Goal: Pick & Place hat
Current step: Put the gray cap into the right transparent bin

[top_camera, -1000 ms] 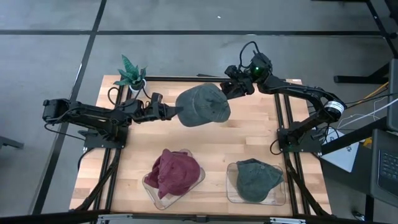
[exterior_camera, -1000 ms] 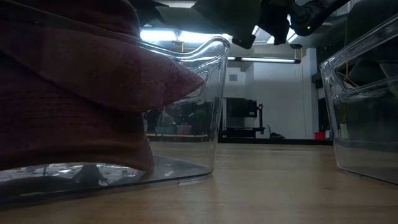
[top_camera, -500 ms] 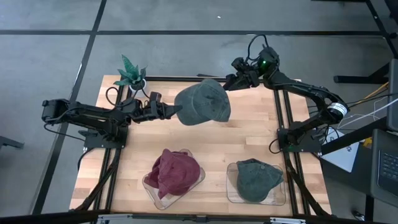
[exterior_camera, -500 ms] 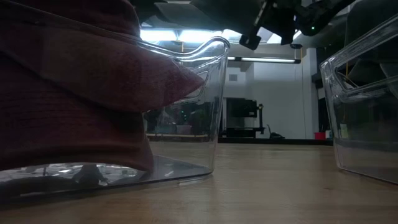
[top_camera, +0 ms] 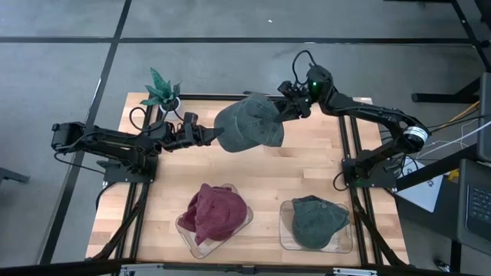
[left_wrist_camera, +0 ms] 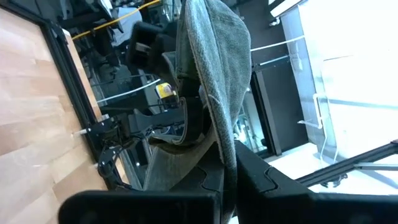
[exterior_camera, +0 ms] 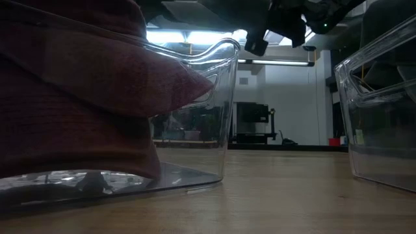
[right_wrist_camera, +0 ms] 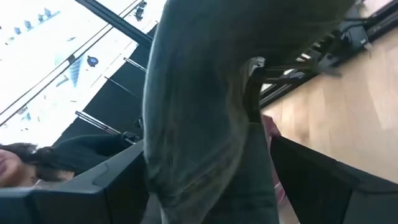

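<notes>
I count three soft fabric hats on this scene: one grey-green hat (top_camera: pixel 248 126) held up in the air over the far half of the light wooden table (top_camera: pixel 307 172), one dark red hat (top_camera: pixel 218 213) lying in a clear plastic tray (top_camera: pixel 186 230) at about 7 o'clock of the table, and one more grey-green hat (top_camera: pixel 316 221) lying in a second clear plastic tray (top_camera: pixel 285 241) at about 5 o'clock. So there are two trays, and each has one hat inside. There are two dark arms. The left gripper (top_camera: pixel 209 136) reaches in from 9 o'clock, and its fingers are pressed fully together on the brim of the raised hat; in the left wrist view the cloth hangs down between the two dark fingers (left_wrist_camera: pixel 252 177). The right gripper (top_camera: pixel 285 109) comes from 2 o'clock and stands at the opposite edge of the same hat with its fingers spread wide. In the right wrist view the grey-green cloth lies between its fingers (right_wrist_camera: pixel 118 180), but I cannot tell if they really press on it. One small green potted plant (top_camera: pixel 162 90) stands at the 11 o'clock corner of the table. In the low view the red hat and its tray fill the left side. I can read no brand, label or writing on any of these things.
</notes>
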{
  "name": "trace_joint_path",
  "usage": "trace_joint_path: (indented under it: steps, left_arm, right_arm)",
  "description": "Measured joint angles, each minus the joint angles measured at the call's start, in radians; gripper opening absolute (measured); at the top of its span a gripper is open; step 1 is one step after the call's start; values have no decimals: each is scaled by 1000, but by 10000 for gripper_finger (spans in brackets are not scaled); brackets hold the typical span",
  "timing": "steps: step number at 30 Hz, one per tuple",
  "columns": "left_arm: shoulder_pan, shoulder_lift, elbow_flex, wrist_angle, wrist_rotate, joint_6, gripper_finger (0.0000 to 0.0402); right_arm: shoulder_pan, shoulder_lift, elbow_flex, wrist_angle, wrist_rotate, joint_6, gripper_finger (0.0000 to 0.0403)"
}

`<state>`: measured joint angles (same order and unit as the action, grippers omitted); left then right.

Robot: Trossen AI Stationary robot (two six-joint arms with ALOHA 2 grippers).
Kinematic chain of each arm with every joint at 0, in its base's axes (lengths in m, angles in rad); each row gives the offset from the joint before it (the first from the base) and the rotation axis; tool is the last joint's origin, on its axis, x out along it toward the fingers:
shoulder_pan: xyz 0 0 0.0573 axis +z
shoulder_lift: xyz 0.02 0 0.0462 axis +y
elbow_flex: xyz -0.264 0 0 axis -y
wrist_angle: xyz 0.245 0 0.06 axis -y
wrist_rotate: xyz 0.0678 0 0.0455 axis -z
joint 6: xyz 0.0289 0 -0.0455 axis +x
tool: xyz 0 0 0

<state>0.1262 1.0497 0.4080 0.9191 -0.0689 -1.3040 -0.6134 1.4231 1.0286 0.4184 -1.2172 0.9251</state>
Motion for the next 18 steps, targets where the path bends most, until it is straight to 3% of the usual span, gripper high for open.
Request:
trace_joint_path:
  steps: [5,8,12,18]
  left_arm:
    - [0,0,0,-2,-17,8,8]
    - [0,0,0,-2,-12,20,8]
    - [0,0,0,-2,-9,52,14]
    - [0,0,0,-3,9,108,19]
  right_arm:
    - [42,0,0,-5,54,-36,311]
    - [58,0,0,-5,65,-39,285]
    - [69,0,0,-4,66,-16,211]
    - [69,-12,0,8,66,70,56]
